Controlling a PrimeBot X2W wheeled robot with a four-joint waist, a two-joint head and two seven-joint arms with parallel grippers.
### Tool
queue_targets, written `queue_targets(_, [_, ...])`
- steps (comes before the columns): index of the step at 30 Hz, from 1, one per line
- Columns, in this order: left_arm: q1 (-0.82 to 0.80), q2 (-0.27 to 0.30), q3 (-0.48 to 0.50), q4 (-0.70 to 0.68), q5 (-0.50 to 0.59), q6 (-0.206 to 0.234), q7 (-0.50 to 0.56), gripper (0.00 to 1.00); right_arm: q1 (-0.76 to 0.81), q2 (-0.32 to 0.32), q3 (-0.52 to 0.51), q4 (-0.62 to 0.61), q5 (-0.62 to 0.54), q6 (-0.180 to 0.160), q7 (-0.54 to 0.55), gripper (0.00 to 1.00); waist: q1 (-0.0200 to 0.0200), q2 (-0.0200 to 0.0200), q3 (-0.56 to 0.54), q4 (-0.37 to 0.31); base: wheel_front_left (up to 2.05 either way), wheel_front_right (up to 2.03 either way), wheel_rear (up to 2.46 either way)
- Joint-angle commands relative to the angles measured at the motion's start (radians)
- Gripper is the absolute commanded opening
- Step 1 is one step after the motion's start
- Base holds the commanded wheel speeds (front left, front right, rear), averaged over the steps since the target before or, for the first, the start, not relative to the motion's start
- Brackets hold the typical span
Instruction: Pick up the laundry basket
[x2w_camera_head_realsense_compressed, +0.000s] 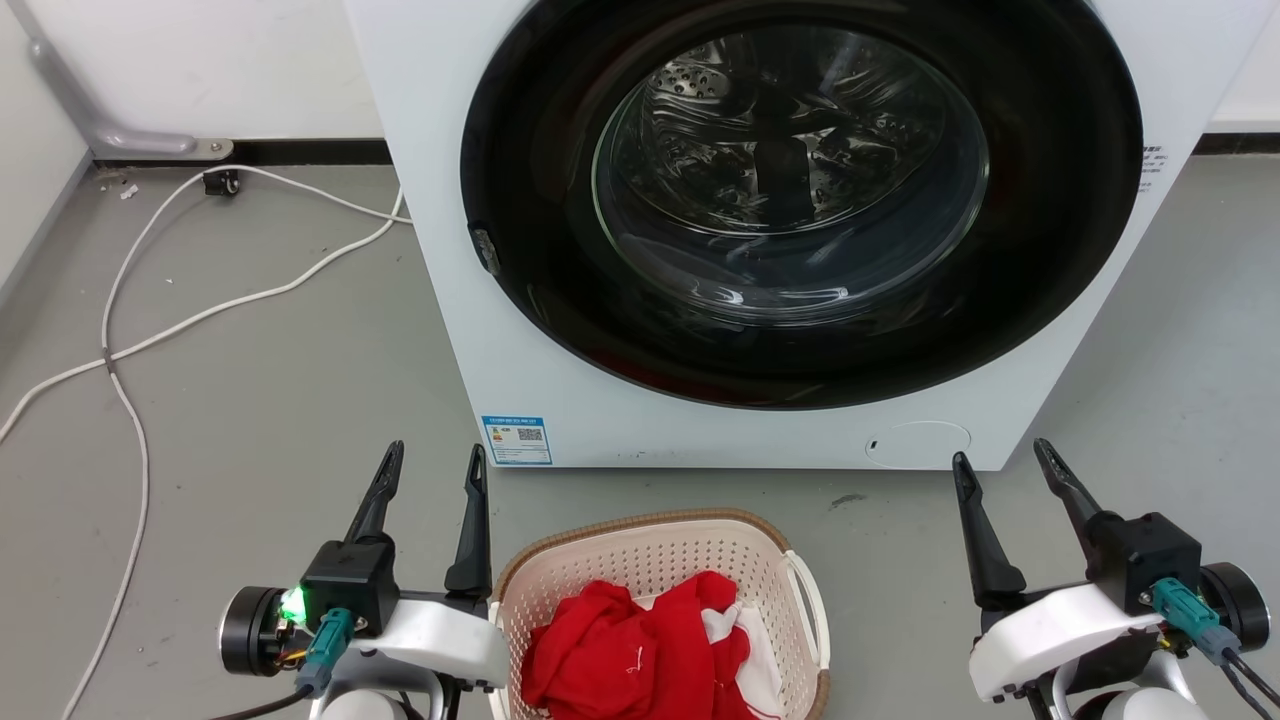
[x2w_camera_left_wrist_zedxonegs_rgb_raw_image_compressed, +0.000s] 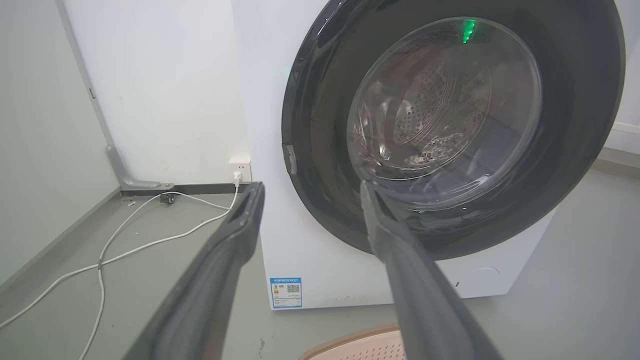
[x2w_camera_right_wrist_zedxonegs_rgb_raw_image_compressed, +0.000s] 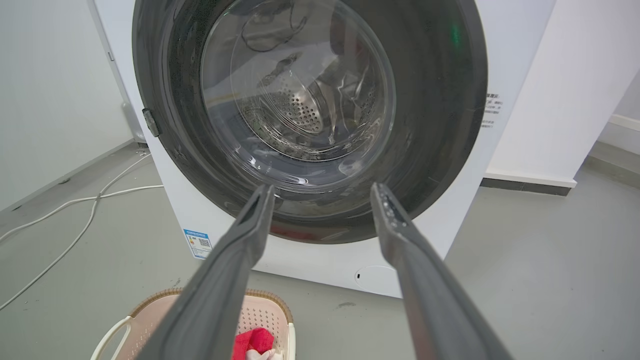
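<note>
The laundry basket (x2w_camera_head_realsense_compressed: 640, 552) is cream-white perforated plastic with a brown woven-look rim and a white handle on its right side. It stands on the floor at the bottom centre of the head view, holding red and white clothes (x2w_camera_head_realsense_compressed: 640, 650). My left gripper (x2w_camera_head_realsense_compressed: 438, 458) is open just left of the basket, touching nothing. Well to the basket's right, my right gripper (x2w_camera_head_realsense_compressed: 1002, 456) is open and holds nothing. The basket's far rim (x2w_camera_left_wrist_zedxonegs_rgb_raw_image_compressed: 350, 342) peeks in at the bottom of the left wrist view between the open left gripper (x2w_camera_left_wrist_zedxonegs_rgb_raw_image_compressed: 310, 187). The right wrist view shows the basket (x2w_camera_right_wrist_zedxonegs_rgb_raw_image_compressed: 260, 310) below the open right gripper (x2w_camera_right_wrist_zedxonegs_rgb_raw_image_compressed: 322, 189).
A white front-loading washing machine (x2w_camera_head_realsense_compressed: 520, 380) with a round dark glass door (x2w_camera_head_realsense_compressed: 800, 200) stands right behind the basket. A white power cable (x2w_camera_head_realsense_compressed: 130, 330) trails over the grey floor at the left, running to a wall socket (x2w_camera_left_wrist_zedxonegs_rgb_raw_image_compressed: 239, 170). White walls close the back.
</note>
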Motion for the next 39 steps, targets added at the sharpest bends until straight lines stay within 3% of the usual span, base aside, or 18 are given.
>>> queue_targets(1, [0.009,0.001,-0.003,0.003,0.016,0.005,-0.008,1.0,0.008,0.004,0.002,0.0,-0.015,0.0,-0.007,1.0,0.0,0.0,-0.001,0.0,0.0,0.0,0.0])
queue_targets(28, [-0.005,0.0,0.004,0.025,0.008,0.009,-0.007,1.0,-0.009,0.004,-0.006,0.031,0.02,0.0,-0.003,1.0,0.0,0.0,0.021,0.006,0.0,0.0,0.0])
queue_targets(39, [-0.032,0.0,-0.018,0.189,-0.061,0.014,-0.006,1.0,-0.034,0.004,0.04,0.132,0.04,0.0,0.04,1.0,0.0,0.0,0.105,0.019,0.0,0.0,0.0])
